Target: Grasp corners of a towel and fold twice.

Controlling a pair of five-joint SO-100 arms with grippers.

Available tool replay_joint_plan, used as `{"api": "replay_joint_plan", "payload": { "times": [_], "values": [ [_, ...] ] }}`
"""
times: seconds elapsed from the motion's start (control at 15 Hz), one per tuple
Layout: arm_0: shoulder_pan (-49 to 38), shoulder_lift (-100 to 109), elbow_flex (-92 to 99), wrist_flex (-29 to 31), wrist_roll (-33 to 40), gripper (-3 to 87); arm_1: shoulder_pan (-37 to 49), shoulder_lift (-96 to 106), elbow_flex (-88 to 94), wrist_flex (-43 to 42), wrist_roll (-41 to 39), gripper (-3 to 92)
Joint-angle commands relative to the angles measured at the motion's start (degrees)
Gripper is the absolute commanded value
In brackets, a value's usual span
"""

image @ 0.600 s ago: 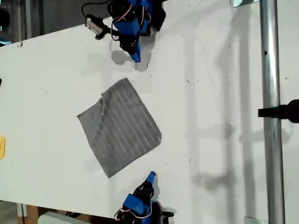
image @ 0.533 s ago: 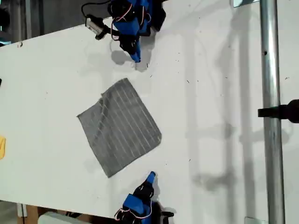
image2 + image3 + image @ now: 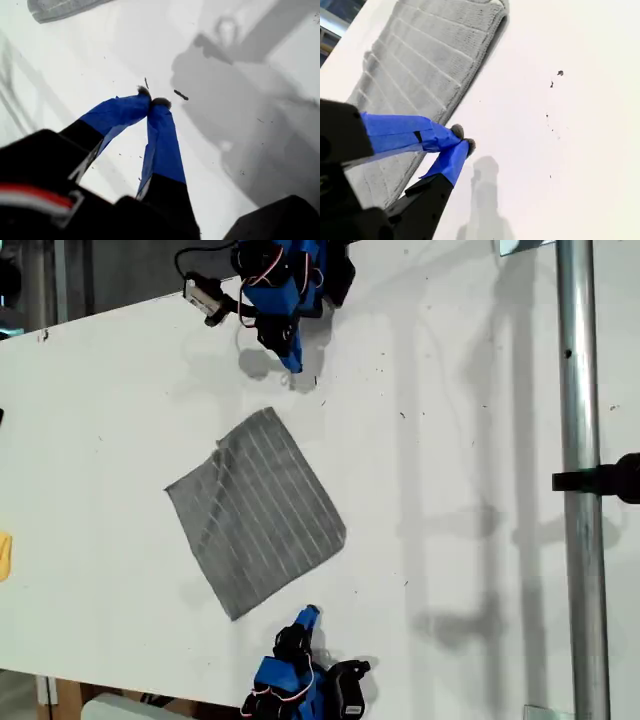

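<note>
Two small shifts since half a second back: my second gripper (image 3: 310, 612) moved toward the exterior view's left, closer to the lower edge of the towel (image 3: 258, 510), with its base swung round as well. My first gripper (image 3: 291, 365) barely moved, parked near the far edge of the table (image 3: 470, 440). Towel itself unchanged, flat and unfolded, lying as a diamond in the middle of the table, with a slight raised crease (image 3: 215, 480) near its left side in the exterior view.

Both sets of jaws pinched together, tips touching, nothing held. In the second wrist view, tips just beside the towel's hem, on bare table. In the first wrist view, towel well apart, only a sliver in sight.

Probably the start of the approach; no corner taken yet, no fold made. Likely targets: bottom corner (image 3: 236, 618) for the second, top corner (image 3: 266, 411) for the first. Jaws need opening first.

Off to the sides: a yellow thing (image 3: 4, 555) at the exterior view's left edge, a metal pole (image 3: 580, 490) on its right. Nothing in the way
</note>
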Motion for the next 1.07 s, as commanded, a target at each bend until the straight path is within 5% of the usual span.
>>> {"api": "replay_joint_plan", "payload": {
  "times": [0.0,0.27,0.67,1.0],
  "values": [
    [-0.3,0.4,-0.3,0.3,-5.0,-2.9,-2.5,0.1,-2.3,-0.1,-0.1,-0.3],
    [4.8,-7.5,-10.4,-1.8,-11.8,-2.9,-4.3,-6.5,-15.6,-0.9,-2.8,-0.4],
    [6.8,-52.4,-46.8,-9.5,-5.9,-2.9,4.0,-39.4,-39.7,-6.6,-23.4,-0.4],
    [9.8,-81.4,-75.4,-4.4,-4.0,-2.9,13.7,-62.0,-61.0,-4.5,-42.5,-0.4]
  ]
}}
